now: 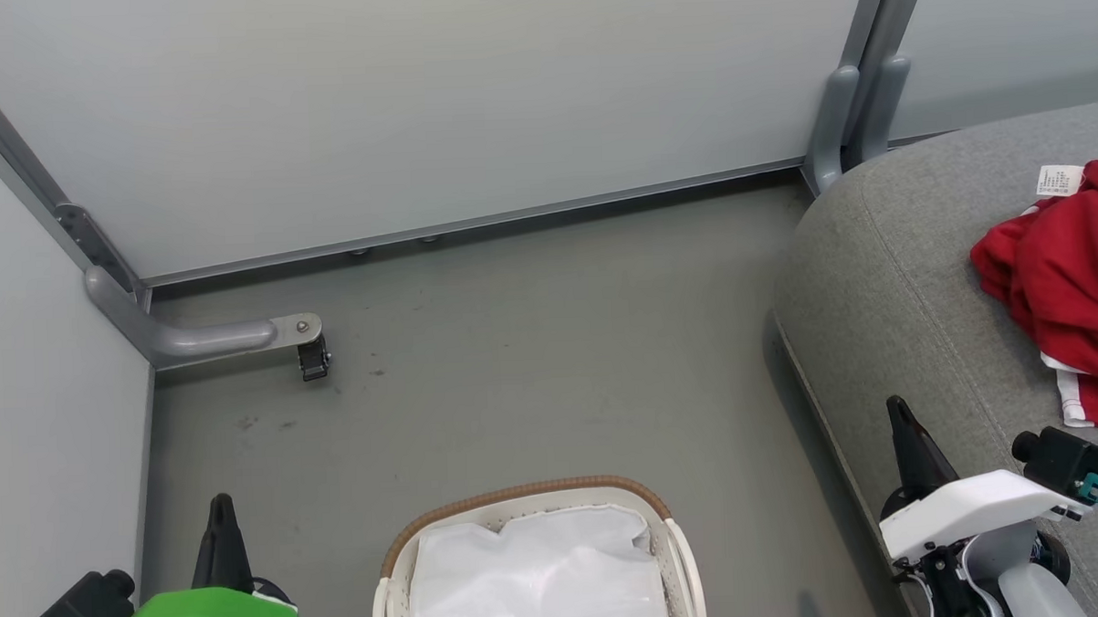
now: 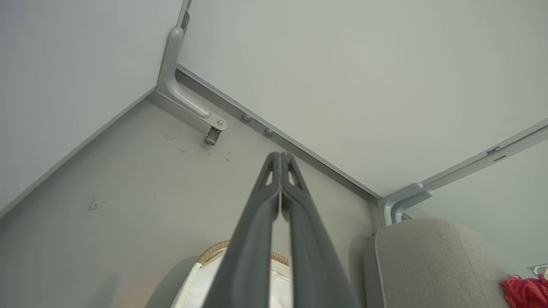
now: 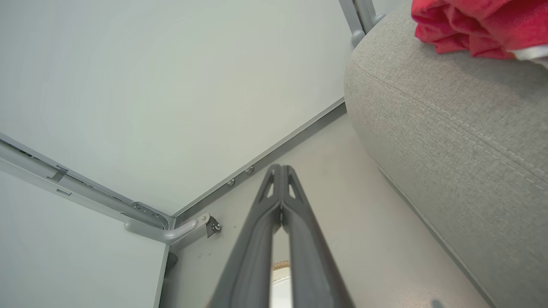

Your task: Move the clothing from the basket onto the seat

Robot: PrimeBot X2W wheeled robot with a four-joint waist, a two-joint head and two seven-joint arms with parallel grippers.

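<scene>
Red clothing (image 1: pixel 1069 281) on grey seat (image 1: pixel 904 269), left pincer (image 2: pixel 280 155) tips pressed together, holding nothing, right pincer (image 3: pixel 281 168) likewise

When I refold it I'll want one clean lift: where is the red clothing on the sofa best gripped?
Probably the bunched folds at the left edge of the clothing, from above with the right pincer: it lies crumpled on the sofa, and those folds stand proud, on that arm's side.
</scene>
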